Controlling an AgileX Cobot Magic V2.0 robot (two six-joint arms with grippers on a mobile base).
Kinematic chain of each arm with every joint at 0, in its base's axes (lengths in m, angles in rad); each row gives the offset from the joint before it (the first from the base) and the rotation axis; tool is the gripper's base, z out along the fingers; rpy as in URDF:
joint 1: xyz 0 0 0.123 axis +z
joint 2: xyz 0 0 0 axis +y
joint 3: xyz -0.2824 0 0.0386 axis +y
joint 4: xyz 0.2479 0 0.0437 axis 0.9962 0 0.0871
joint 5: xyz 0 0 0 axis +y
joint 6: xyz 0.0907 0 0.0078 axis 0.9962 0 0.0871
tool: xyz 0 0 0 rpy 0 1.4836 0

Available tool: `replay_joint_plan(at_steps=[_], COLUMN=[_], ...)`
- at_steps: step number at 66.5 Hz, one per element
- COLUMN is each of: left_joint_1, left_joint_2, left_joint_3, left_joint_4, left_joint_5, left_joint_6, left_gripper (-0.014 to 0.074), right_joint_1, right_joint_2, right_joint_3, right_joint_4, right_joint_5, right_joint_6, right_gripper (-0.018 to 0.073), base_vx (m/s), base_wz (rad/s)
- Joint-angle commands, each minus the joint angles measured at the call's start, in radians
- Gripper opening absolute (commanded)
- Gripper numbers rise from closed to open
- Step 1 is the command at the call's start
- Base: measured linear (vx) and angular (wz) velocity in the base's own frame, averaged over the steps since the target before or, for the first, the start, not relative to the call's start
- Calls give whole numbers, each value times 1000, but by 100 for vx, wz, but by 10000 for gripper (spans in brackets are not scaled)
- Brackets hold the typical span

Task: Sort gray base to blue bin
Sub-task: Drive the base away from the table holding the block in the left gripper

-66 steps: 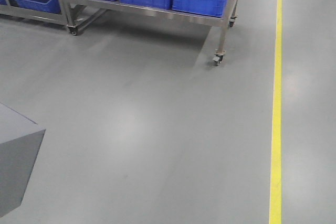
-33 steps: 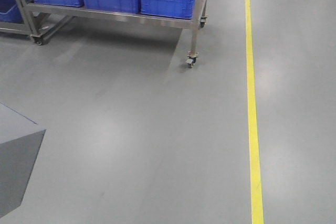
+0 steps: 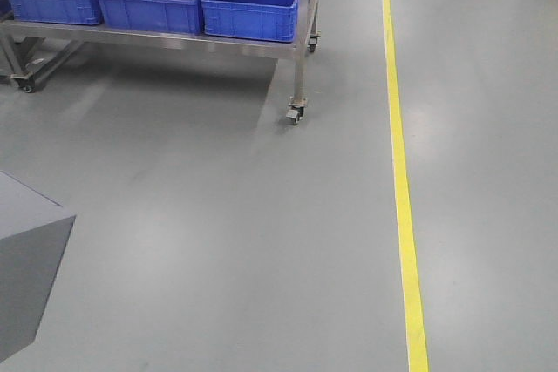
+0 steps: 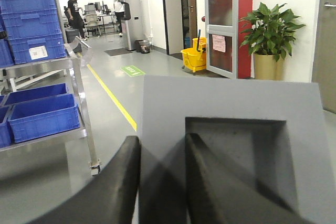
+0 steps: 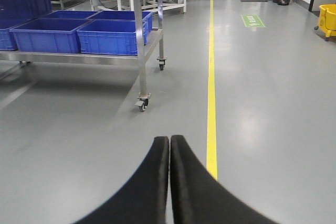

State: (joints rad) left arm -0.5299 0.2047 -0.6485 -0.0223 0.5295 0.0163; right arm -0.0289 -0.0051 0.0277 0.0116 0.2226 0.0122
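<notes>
In the left wrist view the gray base (image 4: 231, 103) fills the right half, its square recess facing the camera. My left gripper (image 4: 161, 145) is shut on the base's wall, one finger in the recess and one outside. A corner of the base (image 3: 26, 276) shows at the front view's lower left. The right gripper (image 5: 169, 140) is shut on nothing, hanging over bare floor. Several blue bins (image 3: 248, 6) stand on a steel cart at the upper left, and the blue bins (image 5: 113, 35) sit well ahead of both grippers.
The wheeled steel cart (image 3: 301, 50) has a caster (image 3: 296, 115) on the gray floor. A yellow floor line (image 3: 398, 180) runs to its right. Stacked blue crates (image 4: 29, 14), a potted plant (image 4: 270, 35), a yellow mop bucket (image 4: 193, 59) and two people stand far off.
In the front view the cart, bins and yellow line have slid left and slightly down. The base's corner stays at the lower left.
</notes>
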Motion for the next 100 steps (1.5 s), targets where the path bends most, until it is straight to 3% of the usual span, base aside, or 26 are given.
replay_joint_plan(at_steps=[1,100], left_joint_1=[-4,-4], left_joint_2=[11,11], left_joint_3=[-27,-27], left_joint_4=[-6,-6], left_joint_5=[-113,-113], left_joint_6=[-6,-6], left_gripper=[20,20], right_joint_1=[-3,-3], right_joint_2=[18,18], right_joint_3=[2,2], right_joint_4=[-5,-5], right_joint_5=[-73,-73], right_joint_6=[-12,-12], right_gripper=[-5,-5], base_vx=[27,27], base_wz=[-12,-6])
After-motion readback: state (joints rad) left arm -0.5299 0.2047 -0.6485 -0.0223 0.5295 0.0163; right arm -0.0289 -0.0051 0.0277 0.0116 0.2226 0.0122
